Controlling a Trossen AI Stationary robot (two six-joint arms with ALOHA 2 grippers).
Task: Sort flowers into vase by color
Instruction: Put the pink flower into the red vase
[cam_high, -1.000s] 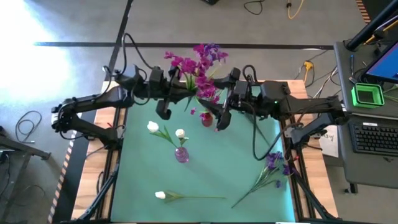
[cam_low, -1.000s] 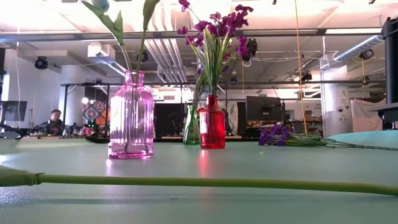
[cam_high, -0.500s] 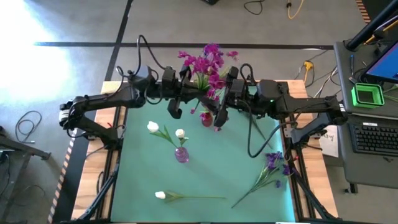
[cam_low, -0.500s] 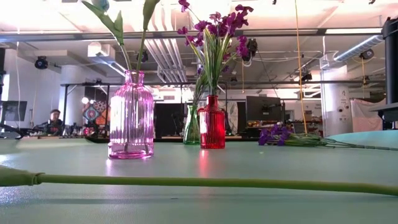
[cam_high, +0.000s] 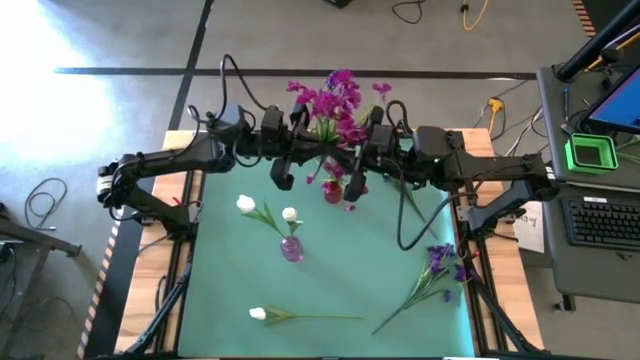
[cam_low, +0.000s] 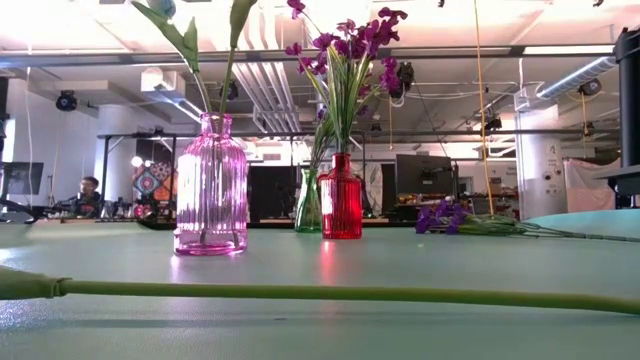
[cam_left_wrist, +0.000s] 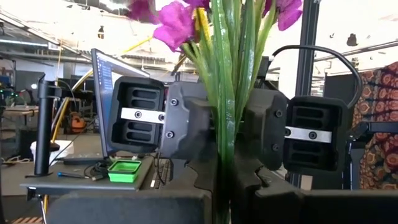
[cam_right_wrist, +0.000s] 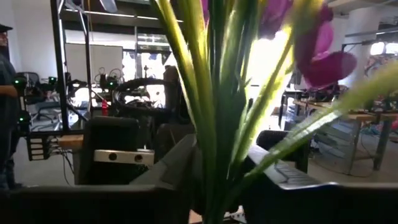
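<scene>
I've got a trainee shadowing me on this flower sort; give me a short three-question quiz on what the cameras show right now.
1. True or false: the pink vase holds white flowers.
2. Which vase stands between the left gripper and the right gripper? A) the red vase B) the pink vase C) a blue vase
3. Fill in: flowers lying loose on the green mat are one white flower and a ______ bunch on the right arm's side.

Key: 1 true; 2 A; 3 purple.
</scene>
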